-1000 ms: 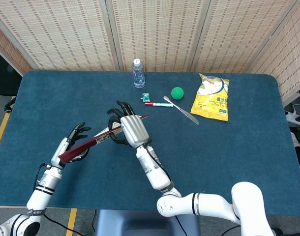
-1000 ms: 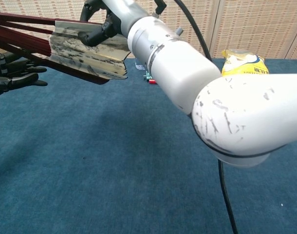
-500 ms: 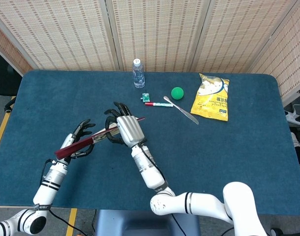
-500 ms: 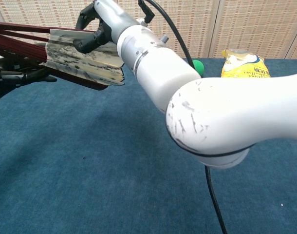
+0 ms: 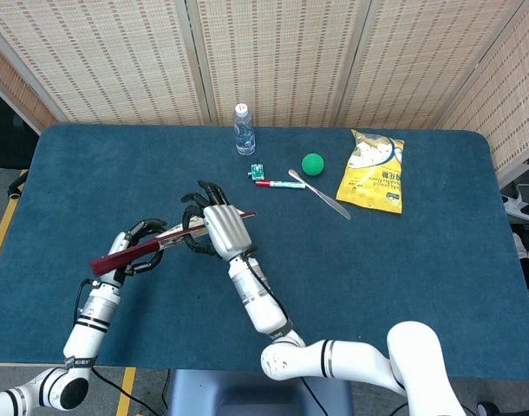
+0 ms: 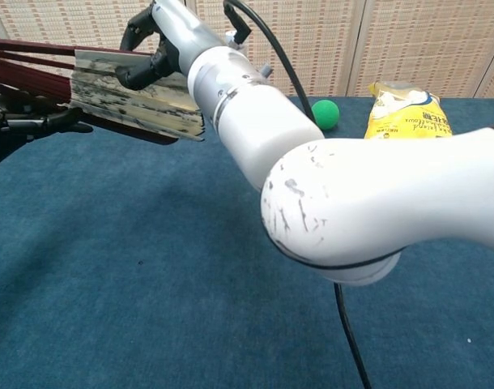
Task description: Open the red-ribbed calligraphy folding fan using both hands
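Observation:
The red-ribbed folding fan hangs above the table's left-middle, pointing from lower left to upper right. In the chest view the fan is partly spread: its ink-painted paper leaf shows, with dark red ribs running off to the left. My left hand grips the rib end near the pivot; in the chest view the left hand sits under the ribs at the left edge. My right hand holds the paper end from above, and the right hand curls its fingers over the leaf's top edge.
At the back of the blue table stand a water bottle, a green ball, a red pen, a metal utensil and a yellow snack bag. My right forearm fills the chest view's middle.
My right hand and the fan have drifted a little to the left, my left hand a little to the right. My left hand's fingers have closed in around the rib end. The leaf looks slightly more gathered.

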